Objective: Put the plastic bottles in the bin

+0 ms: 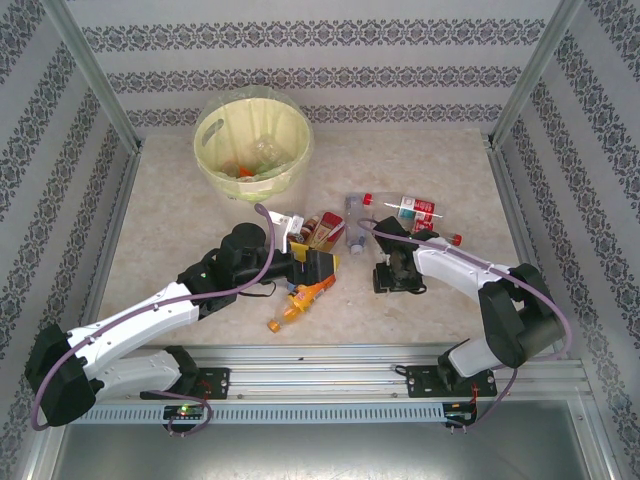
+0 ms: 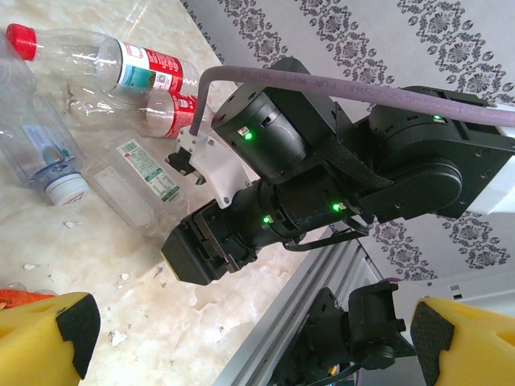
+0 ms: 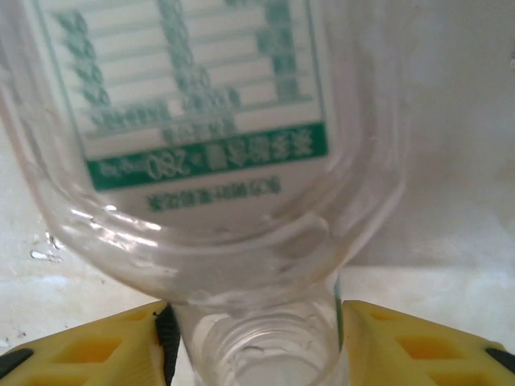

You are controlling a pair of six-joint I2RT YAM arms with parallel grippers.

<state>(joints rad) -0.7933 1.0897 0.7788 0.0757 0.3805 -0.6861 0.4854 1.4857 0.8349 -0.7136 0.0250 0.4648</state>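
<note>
Right fingers (image 3: 88, 350) are closing on only the smooth neck of the clear bottle (image 3: 209, 201) lying on the tabletop (image 3: 451, 241), well apart from the bin (image 1: 207, 165), so it may swing or slip free on lifting; left fingers (image 2: 48, 338) stand wide open, empty.

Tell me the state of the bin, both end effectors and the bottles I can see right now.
bin: upright, bag-lined, some bottles already inside.
left end effector: open, holding nothing.
right end effector: closing on the green-label bottle's neck.
green-label bottle: clear, lying on the table, being gripped at the neck.
orange bottle: lying loose on the table.
red-label bottle: lying loose on the table.
</note>
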